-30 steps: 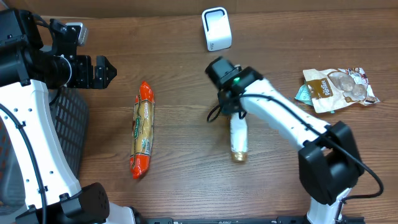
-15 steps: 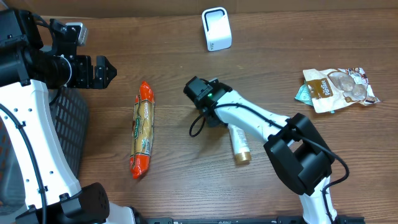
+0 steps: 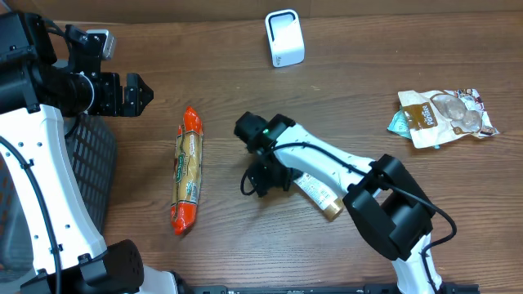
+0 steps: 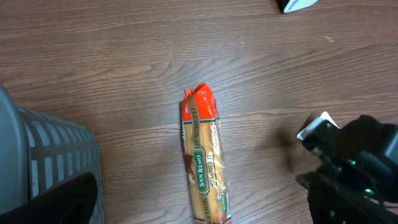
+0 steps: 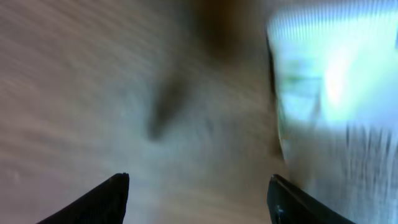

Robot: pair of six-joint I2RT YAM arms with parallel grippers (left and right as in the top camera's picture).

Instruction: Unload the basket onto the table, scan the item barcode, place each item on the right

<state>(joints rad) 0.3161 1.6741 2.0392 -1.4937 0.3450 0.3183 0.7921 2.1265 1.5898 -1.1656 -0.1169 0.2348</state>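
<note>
Lying on its side near the middle of the brown wood-grain counter (image 3: pixel 392 49), the white cylindrical plastic bottle (image 3: pixel 315 190) with a gold cap points that cap toward the front right. Its other end sits just beside the right arm's dark wrist. The right gripper (image 5: pixel 199 198) is low over the counter at the bottle's left end. In the wrist view its two dark fingertips (image 5: pixel 112 194) stand apart with only blurred wood between them, so the jaws are apart and hold nothing. A pale, blurred white-and-green shape fills the upper right of that view, outside the jaws; whether it touches a finger cannot be told.

The white box-shaped barcode scanner (image 3: pixel 284 37) stands upright at the far edge of the counter, well apart from the bottle. A long clear packet of spaghetti with orange-red ends (image 3: pixel 188 180) lies lengthwise to the left of the right gripper, not touching it. A crumpled brown-and-white snack pouch (image 3: pixel 442 116) rests at the far right.

The left gripper (image 3: pixel 139 92) hangs at the far left, above a dark slatted plastic basket (image 3: pixel 91 167), its jaws spread wide and empty.
</note>
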